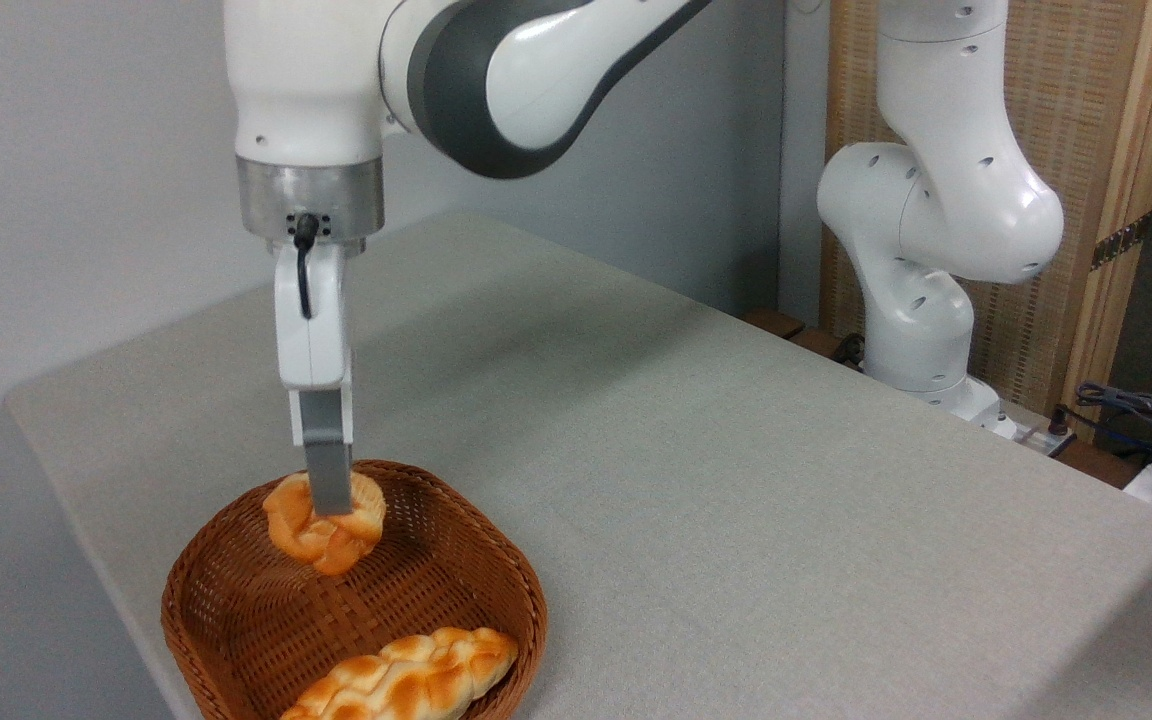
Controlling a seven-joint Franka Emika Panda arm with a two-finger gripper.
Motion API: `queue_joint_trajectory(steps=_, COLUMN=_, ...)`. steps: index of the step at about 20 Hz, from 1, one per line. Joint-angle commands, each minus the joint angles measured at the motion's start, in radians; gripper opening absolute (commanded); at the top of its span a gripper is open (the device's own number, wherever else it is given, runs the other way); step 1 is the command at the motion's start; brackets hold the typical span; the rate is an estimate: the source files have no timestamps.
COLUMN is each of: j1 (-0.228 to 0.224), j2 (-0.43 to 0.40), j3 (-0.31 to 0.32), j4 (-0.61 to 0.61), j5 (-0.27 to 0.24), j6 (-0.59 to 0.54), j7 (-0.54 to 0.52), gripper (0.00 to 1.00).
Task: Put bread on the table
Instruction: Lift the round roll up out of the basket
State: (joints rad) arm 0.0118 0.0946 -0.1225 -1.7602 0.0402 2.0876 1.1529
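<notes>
Bread (pixel 321 535) — the small knotted bun, golden-orange with pale creases — sits at the tips of my gripper (pixel 329 500), over the far left part of the wicker basket (pixel 496 560). It looks lifted: its underside hangs above the basket floor, tilted, with a dark gap of weave showing below it. I judge it clear of the floor, though whether it brushes the far rim I cannot tell from this angle.

Gripper state: one grey finger (pixel 328 465) shows edge-on in front of the bun, pressed into its top; the other is hidden behind it. The bun hangs with no other support, so I take the fingers as clamped on it.

Also in the basket — a longer braided loaf (pixel 406 685), lying along the near rim, well apart from the bun. Not mine to move.

Progress, as I read it:
- Grasp: done.
- Lift out of the basket: begun, low; the bun is not yet above the rim by any margin.
- Carry to the table (pixel 716 480): not yet done.
- Release: not yet done.

Grey-beige cloth lies bare to the right of the basket and behind it; either looks a fair place to set down. What is left calls for more height first, so the bun clears the basket wall.
</notes>
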Motion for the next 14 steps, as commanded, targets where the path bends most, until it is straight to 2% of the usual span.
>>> queue_joint_trajectory(steps=1, j1=0.000, j2=-0.071, j3=0.015, j4=-0.010, j5=-0.013, j6=-0.111, j7=0.063, gripper=0.36)
queue_joint_trajectory(steps=5, j1=-0.001, j2=-0.170, j3=0.044, j4=-0.022, j5=0.007, j6=-0.335, j7=0.226, gripper=0.36)
queue_joint_trajectory(steps=7, j1=-0.012, j2=-0.206, j3=0.047, j4=-0.057, j5=0.078, j6=-0.388, j7=0.251, gripper=0.36)
queue_joint_trajectory(steps=10, j1=-0.078, j2=-0.265, j3=0.066, j4=-0.159, j5=0.148, j6=-0.380, j7=0.238, gripper=0.38)
queue_joint_trajectory(steps=11, j1=-0.102, j2=-0.274, j3=0.079, j4=-0.176, j5=0.149, j6=-0.383, j7=0.234, gripper=0.50)
queue_joint_trajectory(steps=12, j1=-0.113, j2=-0.282, j3=0.084, j4=-0.192, j5=0.147, j6=-0.389, j7=0.211, gripper=0.67)
queue_joint_trajectory(steps=14, j1=-0.121, j2=-0.286, j3=0.084, j4=-0.209, j5=0.133, j6=-0.394, j7=0.080, gripper=1.00)
